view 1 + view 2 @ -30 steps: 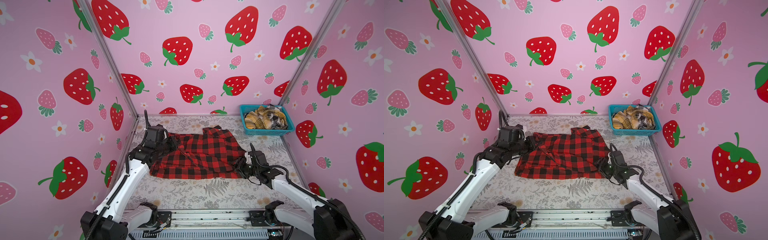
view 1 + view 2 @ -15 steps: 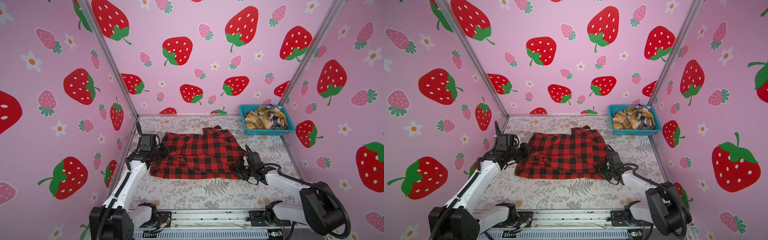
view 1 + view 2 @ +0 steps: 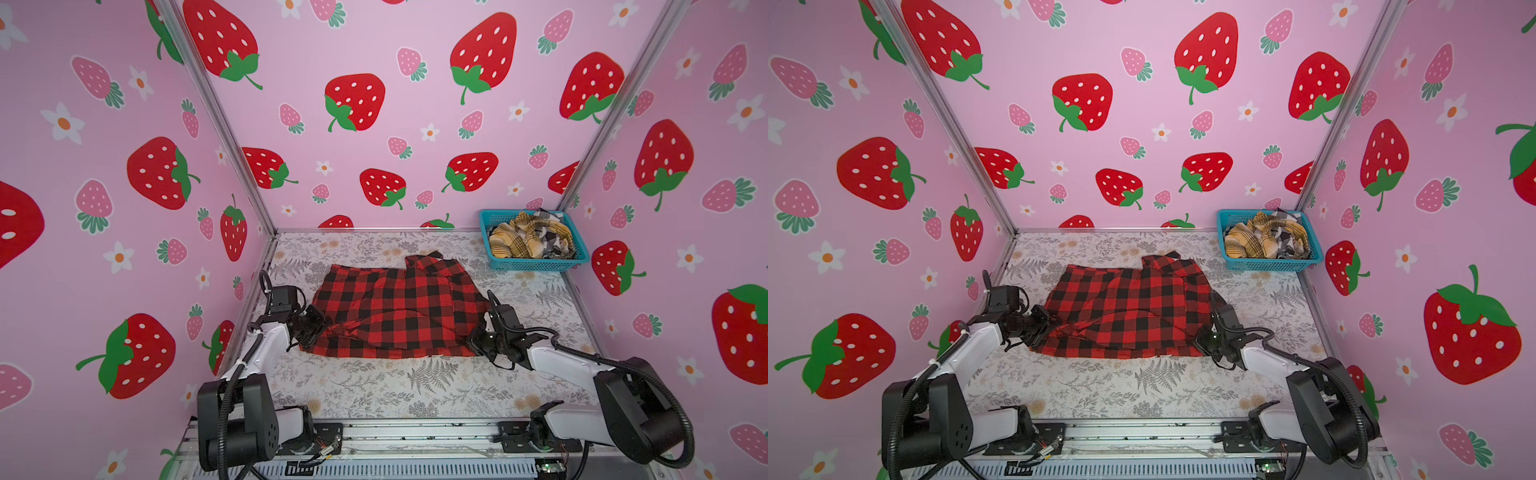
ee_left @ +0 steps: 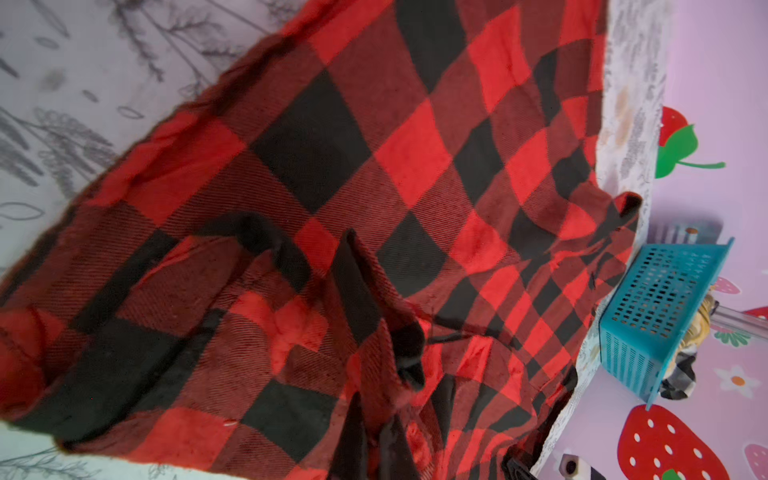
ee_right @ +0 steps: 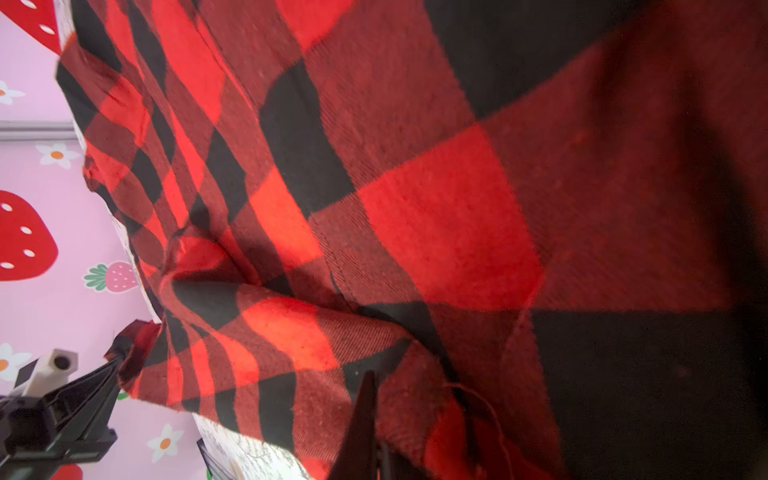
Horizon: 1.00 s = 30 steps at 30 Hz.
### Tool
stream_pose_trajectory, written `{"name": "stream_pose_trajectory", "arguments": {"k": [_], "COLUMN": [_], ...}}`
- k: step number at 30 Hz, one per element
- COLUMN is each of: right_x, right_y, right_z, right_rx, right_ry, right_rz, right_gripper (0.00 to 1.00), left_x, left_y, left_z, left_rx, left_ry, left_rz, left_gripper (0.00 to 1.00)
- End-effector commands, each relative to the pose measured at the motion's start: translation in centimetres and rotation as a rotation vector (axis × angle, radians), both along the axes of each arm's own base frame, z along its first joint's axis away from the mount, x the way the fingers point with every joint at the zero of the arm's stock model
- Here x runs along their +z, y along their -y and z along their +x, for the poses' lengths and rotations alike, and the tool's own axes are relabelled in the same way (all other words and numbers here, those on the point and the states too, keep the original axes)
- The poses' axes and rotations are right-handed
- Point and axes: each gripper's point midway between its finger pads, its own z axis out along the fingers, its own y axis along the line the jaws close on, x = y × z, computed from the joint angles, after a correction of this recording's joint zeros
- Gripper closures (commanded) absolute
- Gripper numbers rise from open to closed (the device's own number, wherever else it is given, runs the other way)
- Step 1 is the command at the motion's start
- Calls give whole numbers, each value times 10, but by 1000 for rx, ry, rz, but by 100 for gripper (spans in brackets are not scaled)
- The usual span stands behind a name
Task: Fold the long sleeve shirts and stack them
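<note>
A red-and-black checked long sleeve shirt (image 3: 399,311) (image 3: 1125,311) lies spread on the table's middle, collar toward the back. My left gripper (image 3: 322,326) (image 3: 1046,320) is at its near left edge, shut on a bunched fold of the cloth (image 4: 371,432). My right gripper (image 3: 478,343) (image 3: 1202,338) is low at the near right corner, shut on the hem (image 5: 376,440). The red shirt fills both wrist views (image 4: 374,166) (image 5: 415,208). A mustard plaid shirt (image 3: 515,243) and a black-and-white plaid shirt (image 3: 555,237) lie crumpled in the basket.
The turquoise mesh basket (image 3: 536,264) (image 3: 1268,264) (image 4: 660,299) stands in the back right corner. Pink strawberry walls close in the floral-print table (image 3: 415,386) on three sides. A metal rail (image 3: 415,436) runs along the front edge.
The right gripper has closed on the shirt's near right corner. The left gripper has come down and toward the front, still holding cloth, and the shirt's left side now lies flatter.
</note>
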Motion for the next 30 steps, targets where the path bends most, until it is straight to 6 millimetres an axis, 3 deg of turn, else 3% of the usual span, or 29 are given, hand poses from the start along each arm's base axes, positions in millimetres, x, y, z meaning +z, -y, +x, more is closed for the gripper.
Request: {"name": "stream_pose_trajectory", "arguments": {"k": [1,4,7,12,16,18,19,21,22,25,28,30], "right_x": [-7,-5,-1,2,2,4,6,11,15,24,38,50], "right_y": [1,-3,-5,-9,-12,-11,-11,-10,-10,-5,6,14], "right_z": [-5,-5,-3,-2,-5,-5,-6,-8,-9,-20,-26,-25], "right_rx": [-10,2,6,20,39,43,46,62,75,124,157,169], "right_ry": [-13,-9,1,9,8,17,24,31,35,40,68,98], "right_rz": [-9,-11,-16,-20,-22,-30,-33,-42,-49,-85,-146,-195], "right_gripper": [95,95,95,90,77,65,57,45,40,32,35,38], "left_x": [-5,-9,1,16,-7,-24,-29,-39,-39,-19,22,48], "left_y": [-10,-12,-14,-34,-42,-41,-40,-43,-46,-62,-85,-90], "left_z": [5,6,7,-3,-15,-22,-23,-29,-31,-35,-38,-37], "left_rx": [46,63,70,105,107,117,117,132,141,160,210,226], "left_ry": [4,0,33,63,-52,-124,-138,-186,-202,-218,-206,-184], "left_rz": [-18,-48,-42,107,140,116,106,116,131,226,360,398], "left_gripper": [100,100,100,100,100,100,97,61,51,41,42,46]}}
